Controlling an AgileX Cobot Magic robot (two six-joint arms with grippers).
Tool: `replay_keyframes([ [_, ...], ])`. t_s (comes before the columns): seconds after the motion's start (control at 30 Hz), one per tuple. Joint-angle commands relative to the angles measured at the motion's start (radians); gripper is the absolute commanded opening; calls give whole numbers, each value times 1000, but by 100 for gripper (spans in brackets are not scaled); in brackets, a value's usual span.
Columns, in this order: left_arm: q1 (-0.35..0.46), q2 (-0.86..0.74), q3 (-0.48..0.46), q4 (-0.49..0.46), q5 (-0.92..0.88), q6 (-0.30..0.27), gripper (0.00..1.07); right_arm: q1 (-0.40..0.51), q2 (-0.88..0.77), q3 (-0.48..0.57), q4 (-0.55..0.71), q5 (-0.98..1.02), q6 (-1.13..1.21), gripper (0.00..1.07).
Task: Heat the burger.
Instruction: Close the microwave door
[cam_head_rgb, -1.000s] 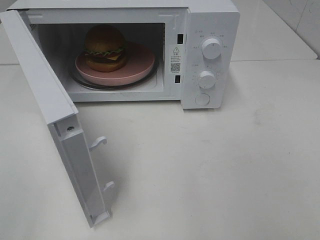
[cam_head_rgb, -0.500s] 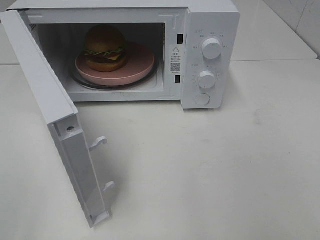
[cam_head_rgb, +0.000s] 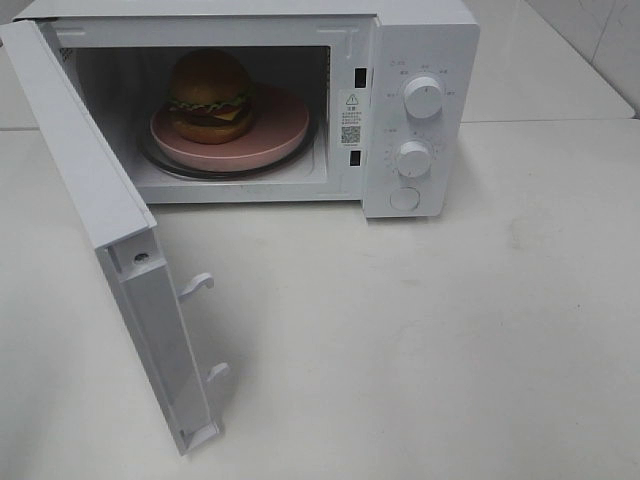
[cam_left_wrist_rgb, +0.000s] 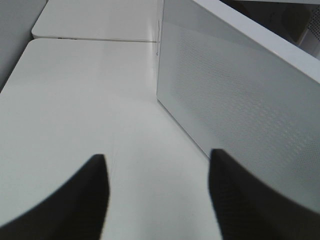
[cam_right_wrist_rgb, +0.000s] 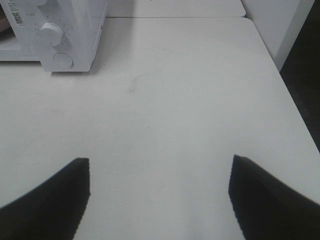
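The burger (cam_head_rgb: 210, 95) with brown bun, lettuce, cheese and patty sits on a pink plate (cam_head_rgb: 275, 125) inside the white microwave (cam_head_rgb: 420, 40). The microwave door (cam_head_rgb: 110, 230) stands wide open, swung out to the left. Neither gripper shows in the high view. In the left wrist view my left gripper (cam_left_wrist_rgb: 157, 197) is open and empty over the table, beside the door's outer face (cam_left_wrist_rgb: 240, 100). In the right wrist view my right gripper (cam_right_wrist_rgb: 160, 200) is open and empty over bare table, well back from the microwave's control panel (cam_right_wrist_rgb: 55, 35).
The microwave has two white knobs (cam_head_rgb: 423, 97) and a round button (cam_head_rgb: 404, 199) on its right panel. A glass turntable (cam_head_rgb: 165, 160) lies under the plate. The white table (cam_head_rgb: 450, 330) has a seam behind, and its right edge (cam_right_wrist_rgb: 287, 95) drops off.
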Motion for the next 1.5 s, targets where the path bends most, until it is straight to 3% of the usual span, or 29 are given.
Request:
replay_keyframes([
  [0.03, -4, 89, -7, -2, -86, 0, 6, -8, -29, 3, 2, -9, -6, 75],
  [0.07, -4, 114, -7, -2, -106, 0, 0, -8, -29, 3, 2, -9, -6, 75],
  [0.27, -4, 204, 37, -16, -279, 59, 0, -8, -29, 3, 2, -9, -6, 75],
  [0.6, -4, 302, 253, -229, -794, 310, 0, -8, -29, 3, 2, -9, -6, 75],
  [0.9, -4, 392, 339, -209, -1059, 309, 0, -8, -29, 3, 2, -9, -6, 75],
  [1.0, -4, 442, 340, -174, -1126, 282, 0, -8, -29, 3, 2, -9, -6, 75],
  [1.07, -4, 522, 340, -37, -1211, 168, 0, -8, -29, 3, 2, -9, -6, 75],
  [1.17, -4, 547, 340, 7, -1230, 125, 0, -8, -29, 3, 2, -9, -6, 75],
  [1.2, -4, 596, 340, 136, -1273, 23, 0, -8, -29, 3, 2, -9, -6, 75],
  [1.23, -4, 617, 340, 191, -1289, -18, 0, -8, -29, 3, 2, -9, -6, 75],
  [1.27, -4, 617, 340, 191, -1289, -18, 0, -8, -29, 3, 2, -9, -6, 75],
  [1.33, -4, 720, 340, 424, -1372, -224, 0, -8, -29, 3, 2, -9, -6, 75],
  [1.37, -4, 720, 340, 424, -1372, -224, 0, -8, -29, 3, 2, -9, -6, 75],
  [1.43, -4, 796, 340, 561, -1467, -335, 0, -8, -29, 3, 2, -9, -6, 75],
  [1.5, -4, 823, 340, 603, -1508, -357, 0, -8, -29, 3, 2, -9, -6, 75],
])
